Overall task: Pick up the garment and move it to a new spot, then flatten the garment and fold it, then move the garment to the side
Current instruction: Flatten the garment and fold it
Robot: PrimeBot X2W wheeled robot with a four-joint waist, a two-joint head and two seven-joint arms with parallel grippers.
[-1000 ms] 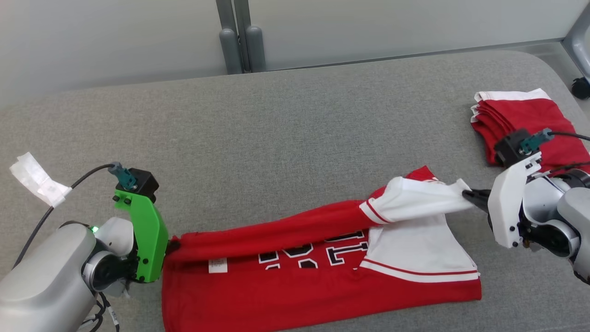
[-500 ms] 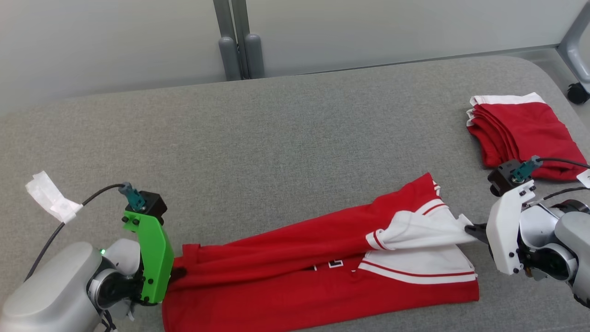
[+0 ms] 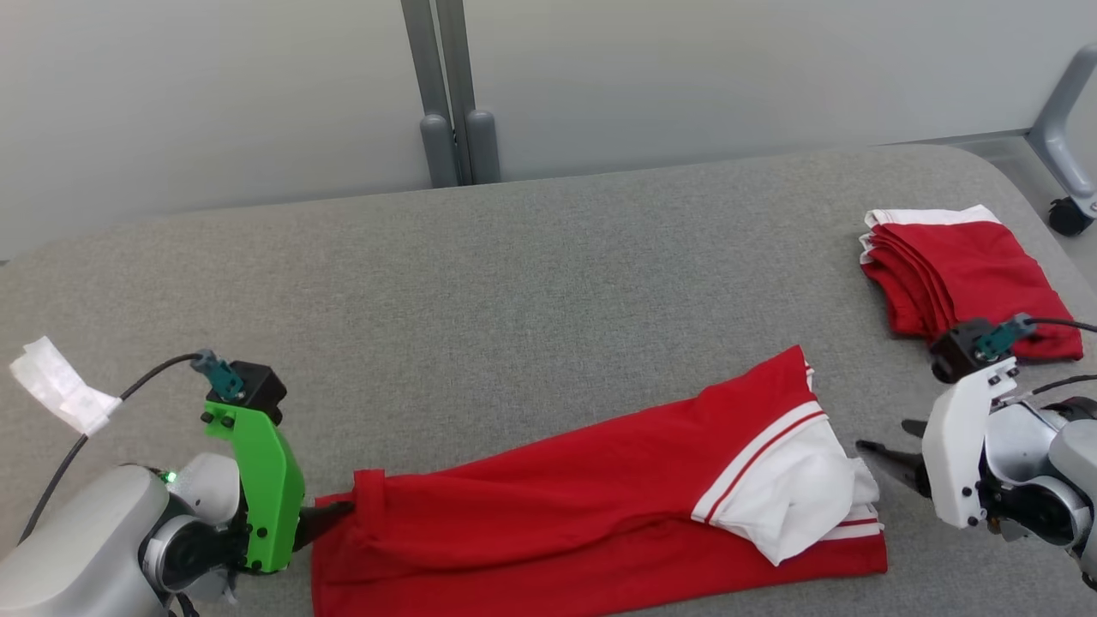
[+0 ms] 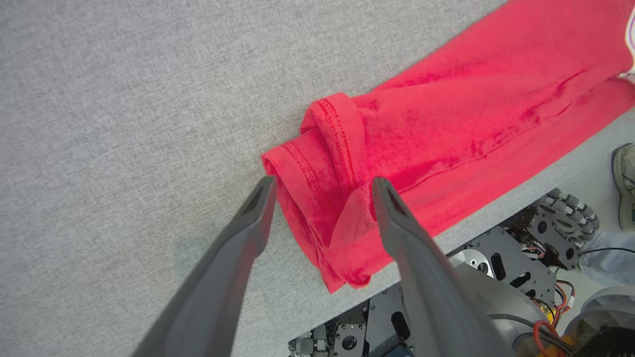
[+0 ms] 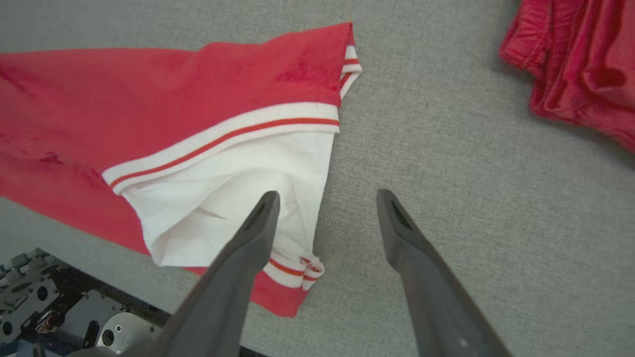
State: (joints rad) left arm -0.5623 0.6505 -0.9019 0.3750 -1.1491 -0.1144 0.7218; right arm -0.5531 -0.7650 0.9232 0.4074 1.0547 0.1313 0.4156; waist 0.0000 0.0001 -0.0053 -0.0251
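Observation:
The garment [image 3: 600, 506], red with a white sleeve [image 3: 797, 497] and striped trim, lies folded lengthwise along the near edge of the grey table [image 3: 531, 283]. Its lettering is hidden inside the fold. My left gripper [image 3: 330, 517] sits at the garment's left end. In the left wrist view this gripper [image 4: 323, 184] is open, its fingers straddling the bunched red hem [image 4: 327, 148] without pinching it. My right gripper [image 3: 887, 437] is open just right of the sleeve. In the right wrist view the gripper [image 5: 327, 197] stands over the sleeve's edge [image 5: 238, 183] and bare table, holding nothing.
A stack of folded red garments [image 3: 960, 274] lies at the table's right end, behind my right wrist. A white tape tag hangs on my left arm's cable at the far left. Grey posts [image 3: 454, 146] and a caster [image 3: 1067, 218] stand beyond the table. A person's shoe [image 4: 625, 183] shows on the floor.
Both grippers have opened and let go of the garment. Its upper layer, held stretched before, now lies folded over the lower half, covering the lettering. The head camera has also shifted.

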